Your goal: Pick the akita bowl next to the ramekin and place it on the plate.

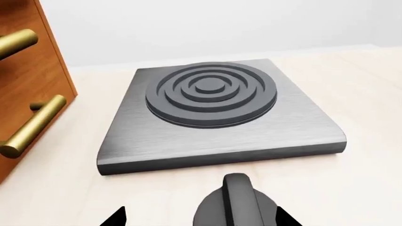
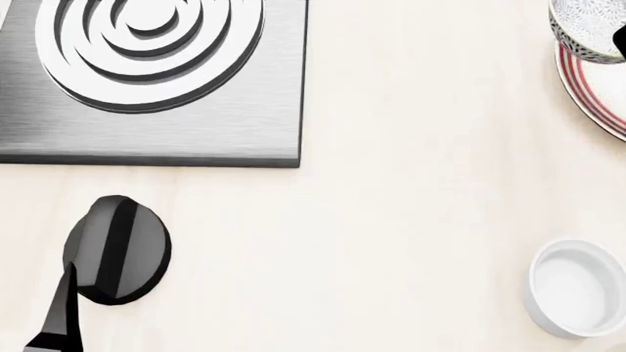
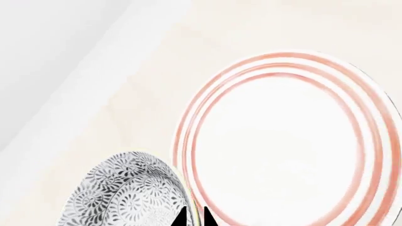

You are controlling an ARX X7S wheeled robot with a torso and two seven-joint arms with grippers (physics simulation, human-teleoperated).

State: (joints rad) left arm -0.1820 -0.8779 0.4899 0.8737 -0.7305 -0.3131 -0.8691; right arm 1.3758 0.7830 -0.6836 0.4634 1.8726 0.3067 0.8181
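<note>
- Two grippers: the left gripper (image 1: 197,221) hovers near a grey hotplate (image 2: 157,81); whether it is apart or together cannot be told.
- Ramekin (image 2: 577,297) sits alone lower right.
- Right gripper (image 3: 195,217) pinches the akita bowl (image 3: 125,195) rim beside the plate (image 3: 283,141).

A: In the head view, what is cut off?

B: The akita bowl (image 2: 587,29) at two o'clock is cut by the top and right edges. The plate (image 2: 591,88) under it shows only an arc of its rim. The ramekin (image 2: 577,297) at four o'clock loses its right side to the edge.

A: And the right gripper (image 3: 193,217)?

B: In the right wrist view only two dark fingertips (image 3: 182,219) show at the rim of the bowl; how the jaws stand cannot be told.
</note>
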